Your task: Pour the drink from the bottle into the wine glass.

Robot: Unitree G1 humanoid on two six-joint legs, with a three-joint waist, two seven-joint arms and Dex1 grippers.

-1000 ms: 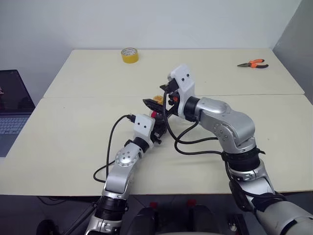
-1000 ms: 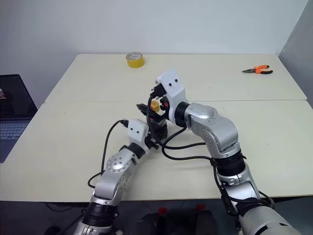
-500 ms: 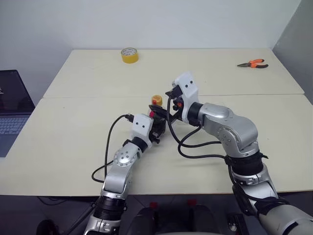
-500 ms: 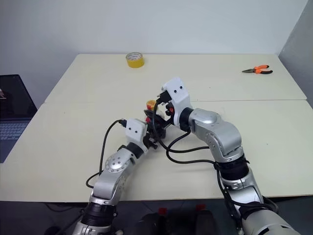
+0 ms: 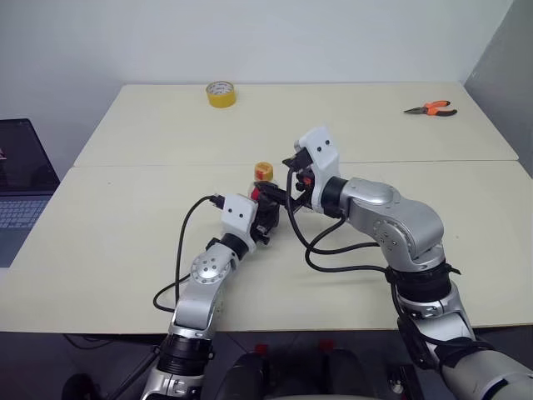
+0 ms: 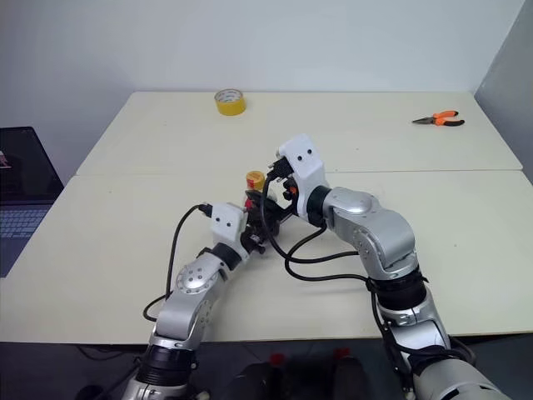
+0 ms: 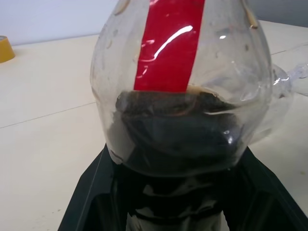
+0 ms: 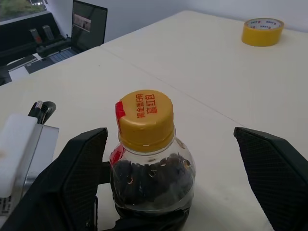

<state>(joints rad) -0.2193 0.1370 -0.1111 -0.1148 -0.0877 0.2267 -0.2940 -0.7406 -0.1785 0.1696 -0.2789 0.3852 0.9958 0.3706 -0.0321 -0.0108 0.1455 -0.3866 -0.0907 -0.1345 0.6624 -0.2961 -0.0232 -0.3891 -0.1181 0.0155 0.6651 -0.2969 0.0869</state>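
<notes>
The bottle (image 8: 147,159) stands upright near the table's middle, clear, with a yellow cap (image 5: 264,171) and a red label (image 7: 168,45). The drink (image 7: 178,130), nearly black, fills its lower part. My left gripper (image 5: 265,217) is shut on the bottle's body from the near side, its black fingers (image 7: 91,192) hugging the base. My right gripper (image 8: 168,134) comes in from the right, open. Its fingers (image 8: 79,168) stand wide on either side of the bottle's neck without touching it. A clear curved shape (image 7: 288,101) just behind the bottle looks like the wine glass.
A yellow tape roll (image 5: 221,93) lies at the table's far edge and orange-handled pliers (image 5: 430,108) at the far right. A laptop (image 5: 21,183) sits off the table's left side. A seam (image 5: 150,164) crosses the tabletop.
My right wrist has dipped slightly, so the yellow cap now shows clear of the gripper. The left gripper and bottle have shifted slightly to the left.
</notes>
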